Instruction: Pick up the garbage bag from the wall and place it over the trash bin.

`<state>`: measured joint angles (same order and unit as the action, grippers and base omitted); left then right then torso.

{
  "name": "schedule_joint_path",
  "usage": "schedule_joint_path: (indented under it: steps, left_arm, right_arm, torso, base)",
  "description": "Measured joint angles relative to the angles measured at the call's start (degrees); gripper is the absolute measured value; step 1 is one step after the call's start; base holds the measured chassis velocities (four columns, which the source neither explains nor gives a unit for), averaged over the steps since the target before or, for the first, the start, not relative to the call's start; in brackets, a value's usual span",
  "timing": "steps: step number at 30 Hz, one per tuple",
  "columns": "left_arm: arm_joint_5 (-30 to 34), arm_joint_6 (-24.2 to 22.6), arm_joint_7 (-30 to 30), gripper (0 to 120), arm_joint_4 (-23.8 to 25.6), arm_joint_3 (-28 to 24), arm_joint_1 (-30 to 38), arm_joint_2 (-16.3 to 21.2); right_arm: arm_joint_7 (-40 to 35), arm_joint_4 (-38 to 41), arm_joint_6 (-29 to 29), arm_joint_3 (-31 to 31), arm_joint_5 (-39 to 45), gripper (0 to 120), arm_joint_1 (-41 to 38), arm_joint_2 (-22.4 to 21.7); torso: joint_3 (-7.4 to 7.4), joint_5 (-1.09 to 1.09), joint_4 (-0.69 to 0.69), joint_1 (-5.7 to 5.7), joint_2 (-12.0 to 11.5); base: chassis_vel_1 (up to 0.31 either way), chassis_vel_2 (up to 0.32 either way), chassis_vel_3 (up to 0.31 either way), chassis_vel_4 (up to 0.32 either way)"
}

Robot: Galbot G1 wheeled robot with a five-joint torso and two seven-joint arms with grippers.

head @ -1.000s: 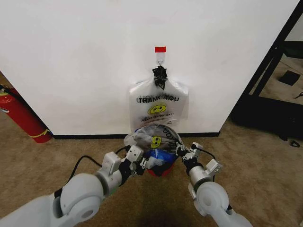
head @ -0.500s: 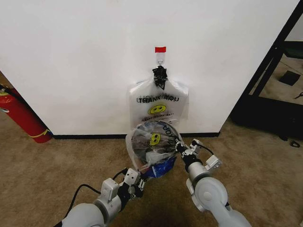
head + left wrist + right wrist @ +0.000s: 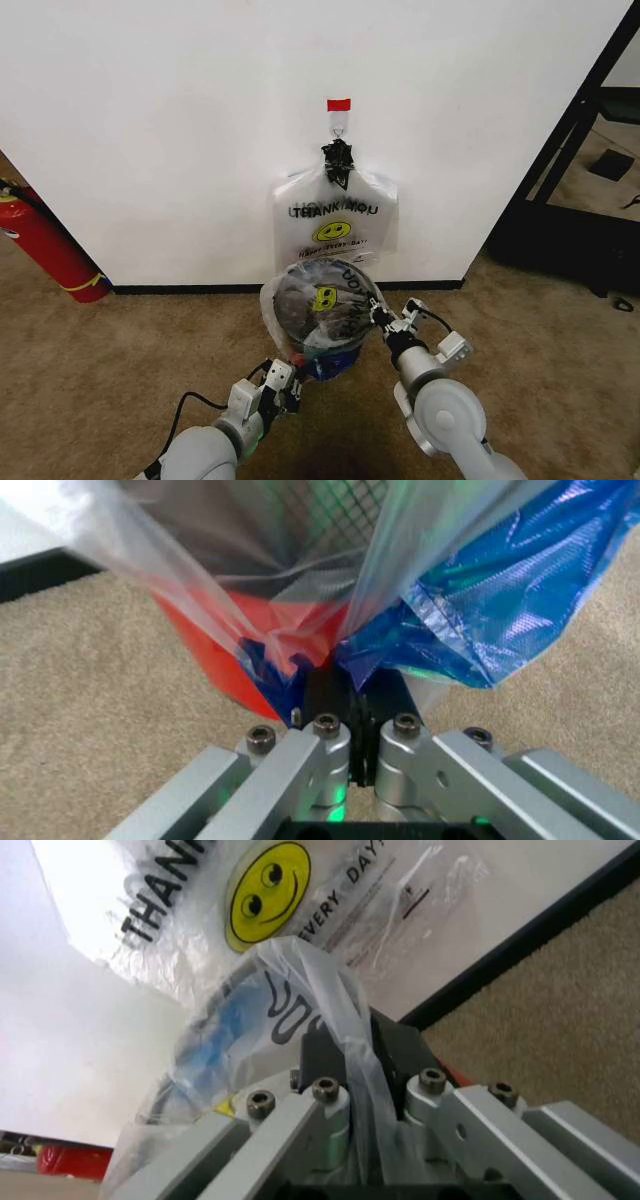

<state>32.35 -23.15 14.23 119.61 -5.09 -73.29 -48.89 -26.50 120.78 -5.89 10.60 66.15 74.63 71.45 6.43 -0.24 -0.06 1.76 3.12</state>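
One garbage bag (image 3: 322,315) is draped across the mouth of the trash bin (image 3: 335,362), which stands on carpet below the wall (image 3: 180,130). Left claw (image 3: 283,385), low at the bin's front-left, is clamped on bag film. Right claw (image 3: 381,318), at the bin's right rim, pinches film too. Bundle of bags (image 3: 335,215) hangs on the wall directly above the bin.

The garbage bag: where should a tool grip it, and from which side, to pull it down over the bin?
Probably the loose film at the garbage bag's mouth edge, from opposite sides: the left tool pinches it low by the trash bin's red base, the right tool near the rim. The middle is stretched taut.
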Motion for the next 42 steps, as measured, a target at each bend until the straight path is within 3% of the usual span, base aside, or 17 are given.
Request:
schedule_joint_path:
  steps: [13, 22, 33, 36, 38, 41, 42]
  left_arm:
    - [-2.1, 1.3, -0.8, 1, 0.3, -1.6, -0.9, -0.9]
    - [-5.0, 2.8, -2.3, 36, 5.1, 3.0, -6.6, 2.3]
    - [-5.0, 5.9, 1.4, 75, 9.4, 5.6, -10.1, 2.0]
    - [-3.5, 6.3, 2.4, 88, 12.2, 8.1, -10.0, 3.7]
    - [-3.0, 7.5, 2.9, 95, 13.9, 9.7, -11.1, 5.7]
    - [-1.2, 7.4, 4.3, 97, 15.4, 10.5, -10.8, 7.2]
    - [0.7, 6.3, 5.4, 93, 16.6, 10.6, -9.2, 8.1]
  right_arm:
    - [0.3, 0.3, -0.1, 0.6, -0.3, 1, 0.6, 0.3]
    - [1.0, -2.0, 0.6, 1.9, -0.7, 1, -0.4, 1.8]
    - [1.7, -3.3, 0.9, 3.2, -1.2, 1, -1.2, 2.1]
    - [2.4, -3.7, 1.3, 4.2, -2.3, 1, -0.3, 2.3]
    - [2.8, -3.8, 1.5, 4.6, -3.0, 1, 0.0, 2.3]
    - [3.2, -3.7, 1.7, 4.7, -4.0, 1, 0.3, 2.2]
    - [3.6, -3.7, 1.9, 4.6, -4.9, 1, 0.4, 1.9]
  torso:
    - [0.0, 0.0, 0.0, 0.0, 0.0]
    - [0.0, 0.0, 0.01, 0.0, 0.0]
    - [0.0, 0.0, 0.02, 0.0, 0.0]
    - [0.0, 0.0, -0.03, 0.0, 0.0]
    - [0.0, 0.01, 0.01, 0.0, 0.0]
    - [0.0, 0.0, 0.04, 0.0, 0.0]
    - [0.0, 0.0, 0.03, 0.0, 0.0]
  base:
    - [0.0, 0.0, 0.0, 0.0]
    - [0.0, 0.0, 0.0, 0.0]
    - [0.0, 0.0, 0.0, 0.0]
    - [0.0, 0.0, 0.0, 0.0]
    - [0.0, 0.0, 0.0, 0.0]
    - [0.0, 0.0, 0.0, 0.0]
    - [0.0, 0.0, 0.0, 0.0]
